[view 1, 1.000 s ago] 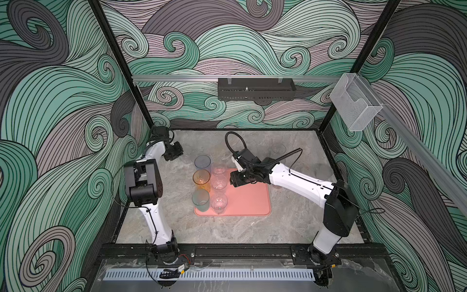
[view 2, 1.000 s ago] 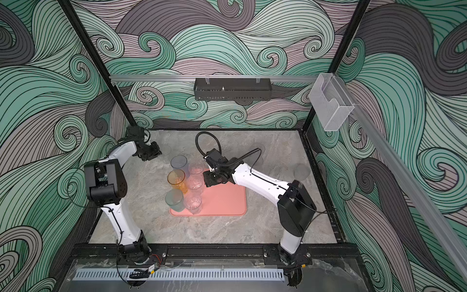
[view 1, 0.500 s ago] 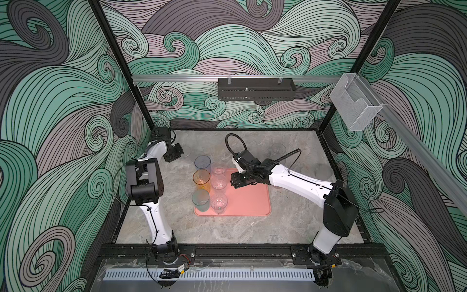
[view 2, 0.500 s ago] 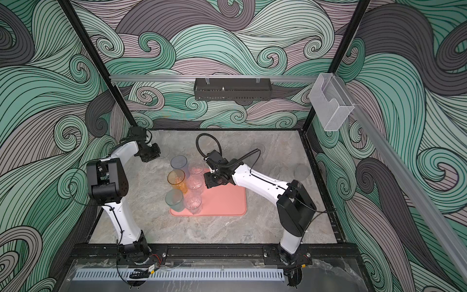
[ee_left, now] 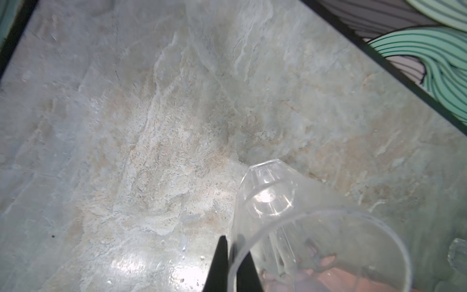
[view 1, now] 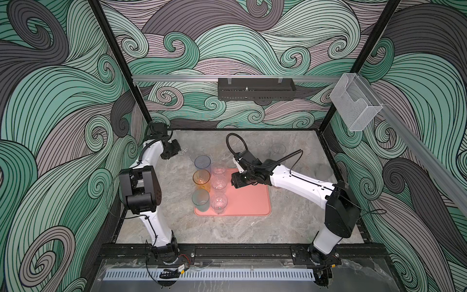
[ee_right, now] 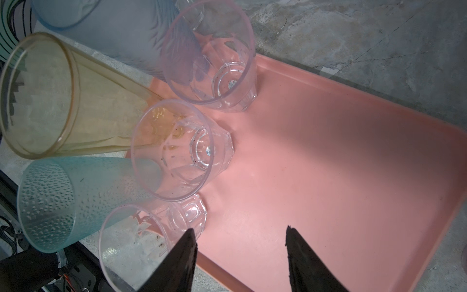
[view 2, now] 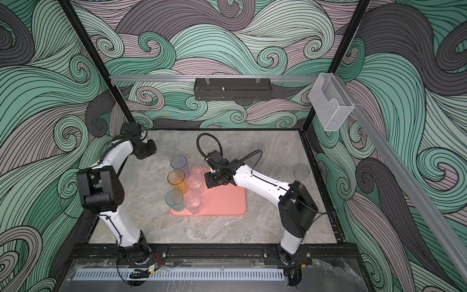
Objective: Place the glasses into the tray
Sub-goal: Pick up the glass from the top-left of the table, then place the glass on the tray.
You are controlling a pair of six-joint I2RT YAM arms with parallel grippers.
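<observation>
Left gripper (ee_left: 231,265) clamps the rim of a clear glass (ee_left: 267,199) at ten o'clock from the tray (view 1: 247,202). Right gripper (ee_right: 240,230) hovers over the tray, jaws apart and empty; six glasses (view 1: 201,177) crowd the tray's nine o'clock side.

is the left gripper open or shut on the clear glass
Shut on it: the left gripper pinches the clear glass by its rim wall, black fingers either side.

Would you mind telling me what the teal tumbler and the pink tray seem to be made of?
The teal tumbler looks like translucent plastic, its wall pebbled with small dimples, though glass is possible. The tray looks like matte plastic or silicone: smooth, without glare, with a rounded low rim.
</observation>
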